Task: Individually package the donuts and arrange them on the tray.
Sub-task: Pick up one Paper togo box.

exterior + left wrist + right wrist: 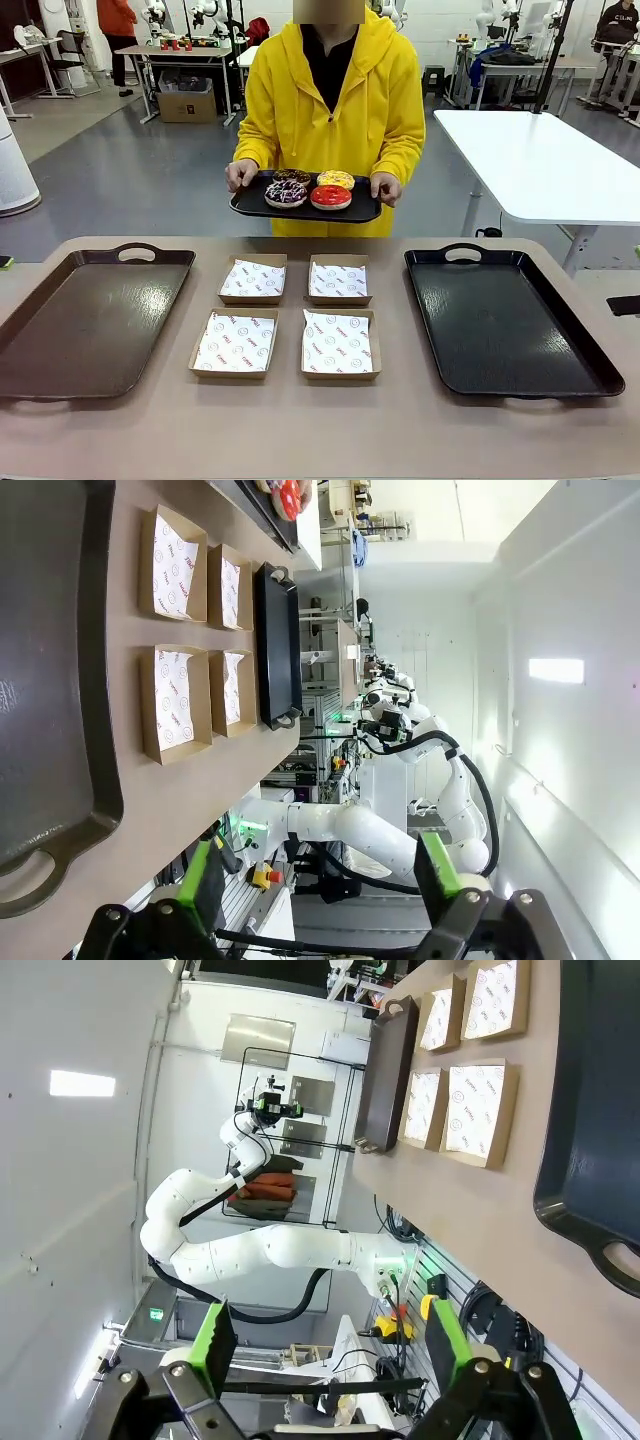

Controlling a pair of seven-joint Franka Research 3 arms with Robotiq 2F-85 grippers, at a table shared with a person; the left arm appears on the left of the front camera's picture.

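At the far side of the tan table, a person in a yellow hooded top holds a small black serving tray above the floor beyond the table edge, with one hand at its left end and the other hand at its right. The four ring donuts sit on it in a tight square: the dark chocolate donut with white-pink drizzle near left, the glossy red donut near right, the plain chocolate brown donut far left, the yellow sprinkled donut far right. In the middle of the table lie four brown cardboard boxes, two by two, each lined with white printed paper. A large brown handled tray lies left of them and a large black handled tray lies right. The left gripper has its green-padded fingers spread wide with nothing between them, well apart from the boxes; the right gripper likewise stands spread and unladen
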